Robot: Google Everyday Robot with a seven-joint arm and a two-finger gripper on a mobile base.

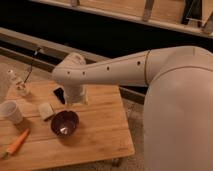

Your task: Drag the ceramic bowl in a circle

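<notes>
Only one camera view here. The arm reaches in from the right and bends down so the pincer (75, 101) hangs well above the wooden tabletop (102, 132). It's spread wide with nothing pinched. The ceramic bowl (65, 123) sits upright just camera-side of the pincer and a touch left, not touching. A dark flat thing (59, 94) lies below the pincer, to its left. Further left are a pale block (46, 110) and a white cup (11, 111). A carrot (17, 143) lies well off, near the front-left edge.
</notes>
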